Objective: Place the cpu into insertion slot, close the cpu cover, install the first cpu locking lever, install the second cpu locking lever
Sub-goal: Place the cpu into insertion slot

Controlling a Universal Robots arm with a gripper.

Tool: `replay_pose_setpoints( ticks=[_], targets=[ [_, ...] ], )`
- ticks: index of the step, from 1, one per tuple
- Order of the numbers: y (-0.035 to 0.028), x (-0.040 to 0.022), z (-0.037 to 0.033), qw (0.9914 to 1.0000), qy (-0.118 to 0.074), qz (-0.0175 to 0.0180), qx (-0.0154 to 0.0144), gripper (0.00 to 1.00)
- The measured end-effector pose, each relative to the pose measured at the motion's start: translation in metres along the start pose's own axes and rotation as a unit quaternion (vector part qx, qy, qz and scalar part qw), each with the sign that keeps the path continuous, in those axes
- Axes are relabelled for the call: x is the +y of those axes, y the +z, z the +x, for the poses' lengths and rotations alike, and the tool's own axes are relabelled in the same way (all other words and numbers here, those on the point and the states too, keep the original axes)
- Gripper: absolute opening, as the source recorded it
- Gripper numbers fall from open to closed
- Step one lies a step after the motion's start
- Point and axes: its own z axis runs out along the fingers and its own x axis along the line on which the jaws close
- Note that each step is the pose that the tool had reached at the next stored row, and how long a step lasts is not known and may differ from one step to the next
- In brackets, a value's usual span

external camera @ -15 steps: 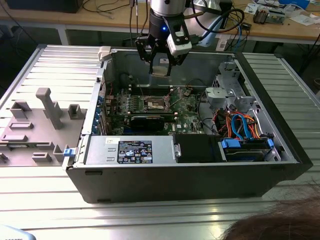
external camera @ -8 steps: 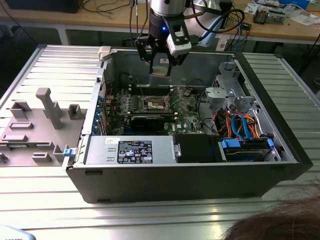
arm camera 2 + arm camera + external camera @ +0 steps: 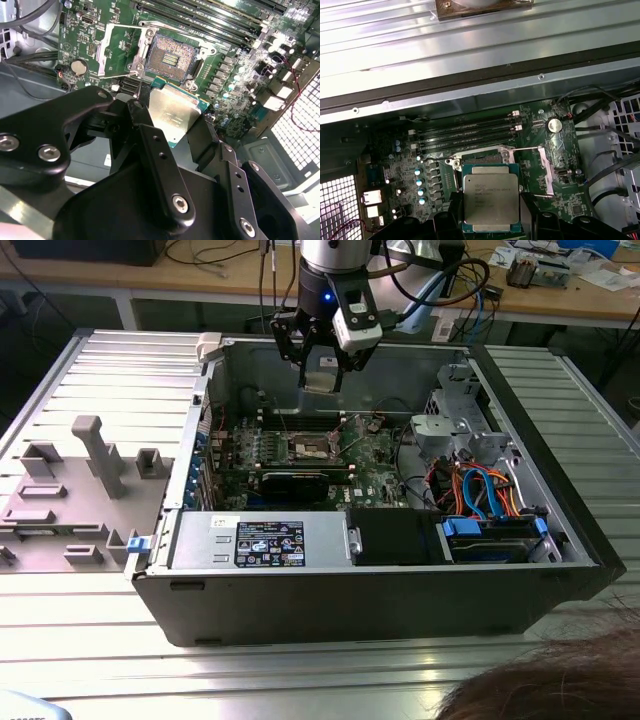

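Above the open grey metal computer case, your black two-fingered gripper is hanging clamped on the cpu, a small flat square chip with a silvery-grey metal top. In both wrist views its black fingers are pressing against two opposite edges of the chip, and the metal top is facing the first wrist camera squarely.

The chip is riding well clear of the green motherboard and is not touching anything but the fingers.

On that board, the insertion slot, a small square socket with a dark centre and a pale metal rim, is lying uncovered with its contact field exposed. In the first wrist view the held chip is overlapping most of the socket (a strip of its rim is showing past the chip's far edge).

The cpu cover, a thin silvery metal frame plate with a large square cut-out, is standing swung open beside the socket, on the side toward the round silver coin cell.

Long black memory slots are running parallel along another side of the socket.

The case is resting on a ribbed metal table, and a grey plastic fixture tray is sitting just beside the case at the exterior view's left.
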Motion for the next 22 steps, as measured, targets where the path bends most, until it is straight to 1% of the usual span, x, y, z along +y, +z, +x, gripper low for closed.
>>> replay_pose_setpoints(
  ticks=[22],
  targets=[
    [0.0001, 0.0000, 0.0000, 0.99992, 0.013, -0.0003, -0.0009, 0.54]
  ],
)
